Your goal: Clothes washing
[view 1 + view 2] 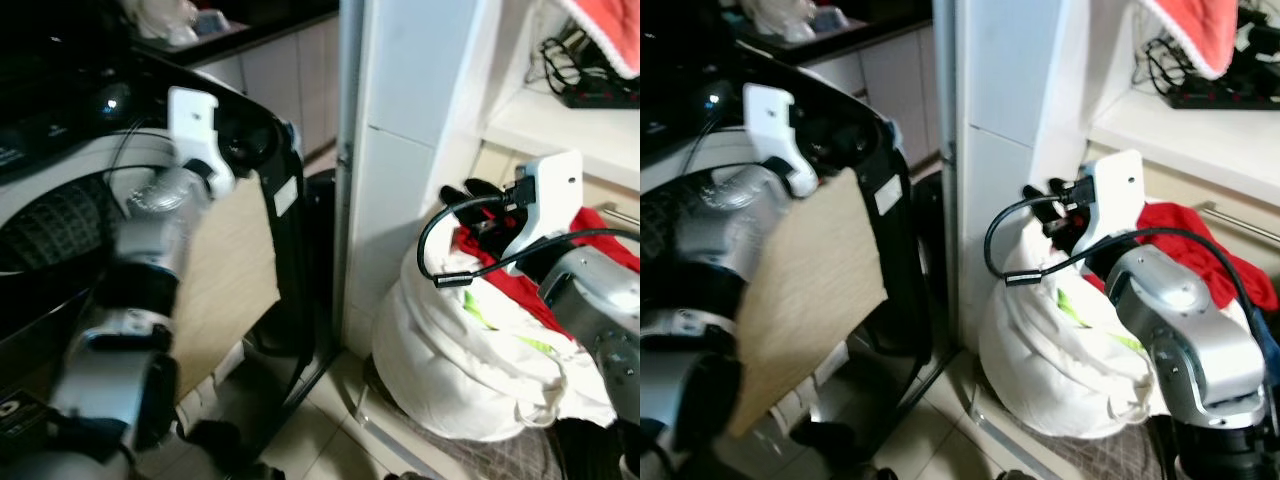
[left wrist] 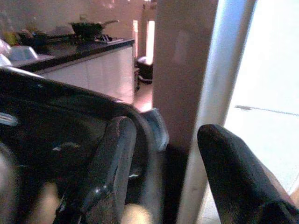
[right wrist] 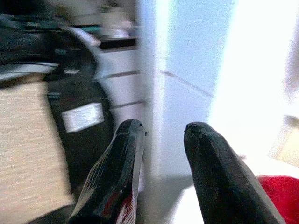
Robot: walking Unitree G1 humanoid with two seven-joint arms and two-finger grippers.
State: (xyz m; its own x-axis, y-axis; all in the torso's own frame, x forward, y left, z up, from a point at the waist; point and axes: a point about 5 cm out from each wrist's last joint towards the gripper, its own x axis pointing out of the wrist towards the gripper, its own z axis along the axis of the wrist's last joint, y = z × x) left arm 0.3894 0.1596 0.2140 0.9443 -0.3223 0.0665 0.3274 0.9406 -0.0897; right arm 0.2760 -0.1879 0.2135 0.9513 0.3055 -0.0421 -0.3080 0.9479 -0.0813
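Crumpled red garment [image 1: 590,232] atop bulging white bag [image 1: 450,350]

The washing machine [image 1: 262,240] is showing glossy black, with a pale tan woven-looking panel [image 1: 228,280] on its side and a small white label [image 1: 285,196]. The bag [image 1: 470,370] of laundry is showing white, with a streak of lime green [image 1: 478,312] on it, and the clothes [image 1: 600,240] heaped on top are showing bright red. A cloth [image 1: 605,30] hanging from above is glowing coral red with a white edge. The pillar [image 1: 400,150] is looking white. The arms [image 1: 1185,320] are gleaming silver, carrying white wrist housings [image 1: 545,190] and black cables [image 1: 440,235]. Both grippers' fingers [image 3: 212,172] are looking black. The floor tiles [image 1: 310,430] are showing a pale cream.
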